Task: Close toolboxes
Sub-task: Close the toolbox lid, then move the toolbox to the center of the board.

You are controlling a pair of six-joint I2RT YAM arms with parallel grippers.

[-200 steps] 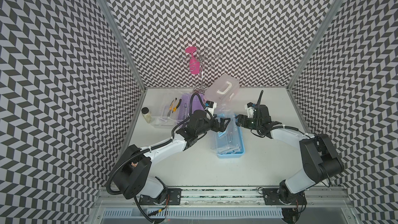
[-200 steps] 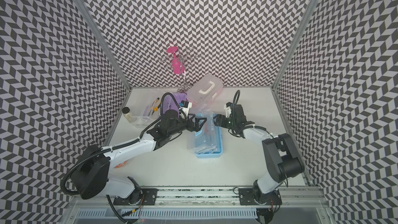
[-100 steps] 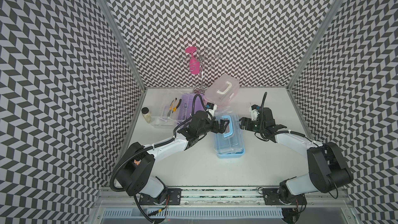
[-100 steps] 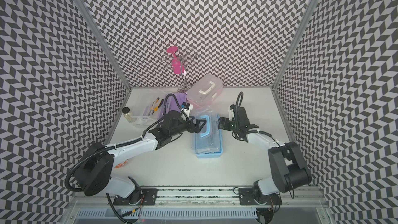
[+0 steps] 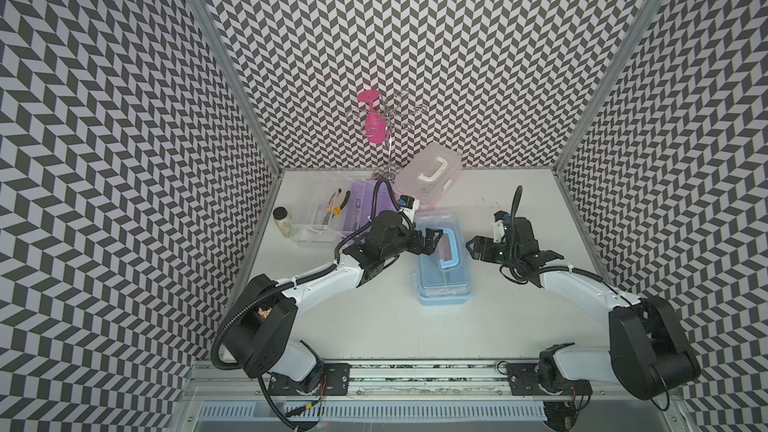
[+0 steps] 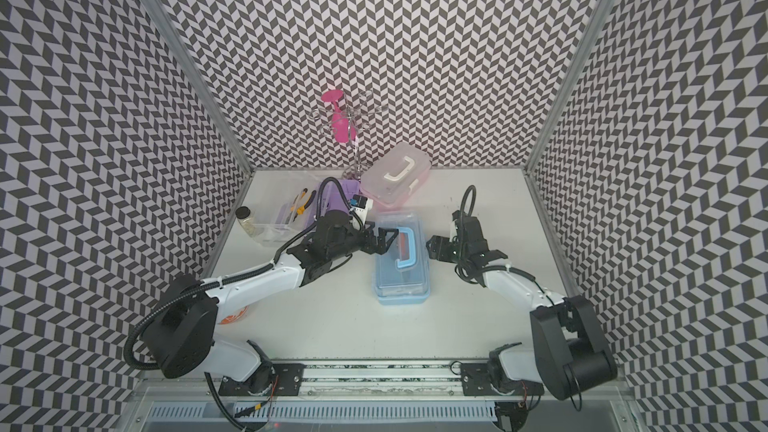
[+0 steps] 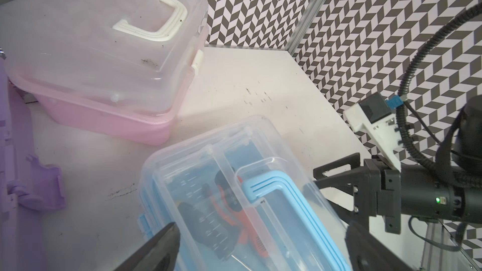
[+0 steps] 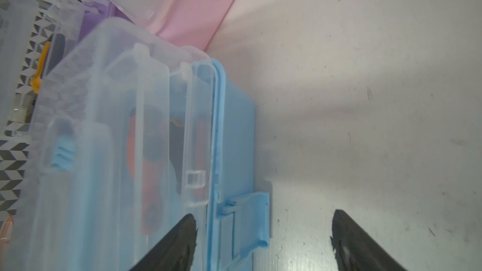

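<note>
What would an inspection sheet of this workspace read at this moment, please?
Surface: white table, dark scuffs.
Job's things: light blue toolbox lid down, side latch standing out; pink toolbox lid down; purple toolbox open.
Clutter: capped jar; pliers; wire rack holding pink glass.
Grippers: left gripper open over the light blue toolbox; right gripper open beside it.
Cables: black hoses on both wrists, nothing snagged seen.
Surroundings: chevron walls; base rail.
</note>
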